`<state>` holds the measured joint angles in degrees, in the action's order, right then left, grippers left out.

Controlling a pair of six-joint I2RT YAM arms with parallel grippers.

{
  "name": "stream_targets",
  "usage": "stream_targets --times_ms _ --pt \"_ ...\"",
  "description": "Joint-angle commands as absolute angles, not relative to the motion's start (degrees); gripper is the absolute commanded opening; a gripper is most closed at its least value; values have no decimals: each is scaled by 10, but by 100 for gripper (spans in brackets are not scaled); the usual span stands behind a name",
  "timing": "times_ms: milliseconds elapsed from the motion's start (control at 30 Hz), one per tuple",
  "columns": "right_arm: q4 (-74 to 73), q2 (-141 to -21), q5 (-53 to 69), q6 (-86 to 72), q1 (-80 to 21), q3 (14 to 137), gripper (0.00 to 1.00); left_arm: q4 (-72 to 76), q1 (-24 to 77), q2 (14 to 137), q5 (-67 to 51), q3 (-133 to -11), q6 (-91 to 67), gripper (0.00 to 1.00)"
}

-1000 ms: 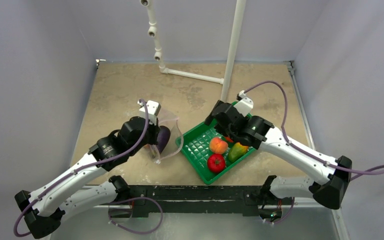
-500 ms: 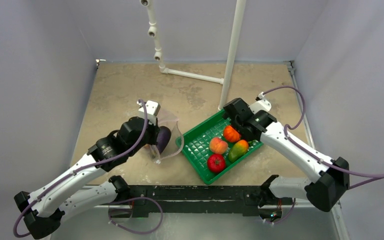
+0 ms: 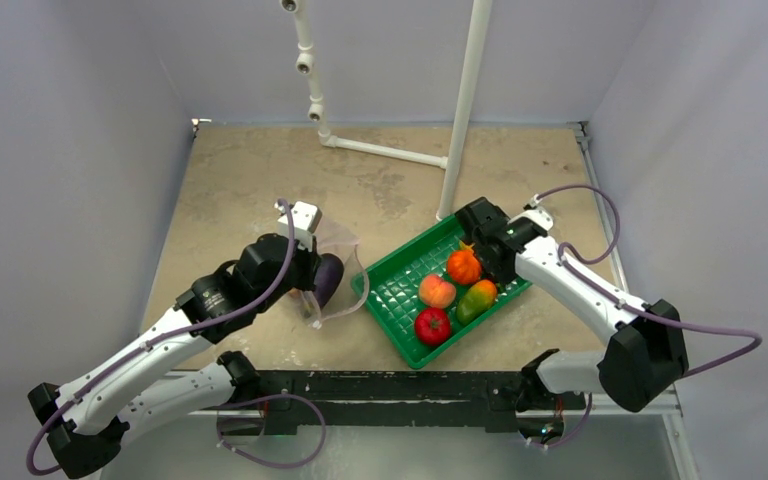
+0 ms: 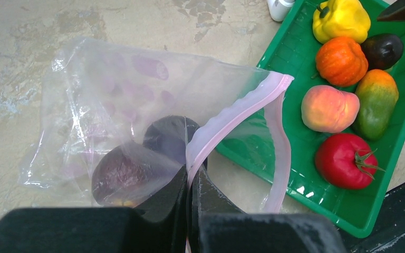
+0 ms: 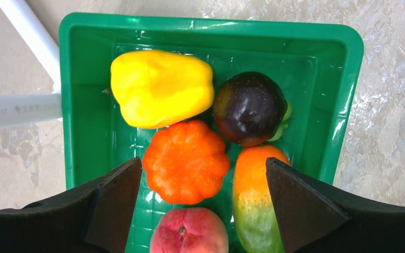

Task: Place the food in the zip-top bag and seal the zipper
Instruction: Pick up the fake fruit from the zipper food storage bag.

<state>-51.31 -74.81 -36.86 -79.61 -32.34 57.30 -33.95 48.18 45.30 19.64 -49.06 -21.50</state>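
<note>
My left gripper [image 4: 191, 179] is shut on the pink zipper [image 4: 237, 113] of the clear zip-top bag [image 4: 137, 89], holding its mouth agape toward the tray. A purple eggplant [image 4: 118, 174] lies inside the bag. My right gripper [image 5: 203, 163] hangs open above the far end of the green tray [image 3: 392, 295], its fingers on either side of the orange fruit [image 5: 185, 161] and the mango [image 5: 256, 211], touching neither. The yellow pepper [image 5: 161, 88], a dark purple fruit [image 5: 249, 108], the peach [image 3: 437, 291] and the tomato [image 3: 432, 326] also lie in the tray.
A white pipe post [image 3: 465, 100] stands just behind the tray, with its foot pipe [image 3: 385, 150] running along the table's back. Grey walls close in both sides. A black rail [image 3: 390, 385] edges the front.
My right arm has come down over the tray's far right end, and its jaws have narrowed slightly. The left arm and the bag have not moved.
</note>
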Motion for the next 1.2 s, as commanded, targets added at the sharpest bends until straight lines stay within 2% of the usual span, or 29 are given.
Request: stream_targets --times_ms 0,233,800,1167 --pt "-491 -727 -392 -800 -300 555 86 -320 485 447 187 -498 -219 0" --pt "-464 -738 -387 -780 -269 540 76 -321 485 446 184 -498 -218 0" --pt "-450 -816 -366 -787 -251 522 75 -316 485 443 161 -498 -216 0" --pt "-459 -843 -358 -815 -251 515 70 -314 485 442 147 -497 -214 0"
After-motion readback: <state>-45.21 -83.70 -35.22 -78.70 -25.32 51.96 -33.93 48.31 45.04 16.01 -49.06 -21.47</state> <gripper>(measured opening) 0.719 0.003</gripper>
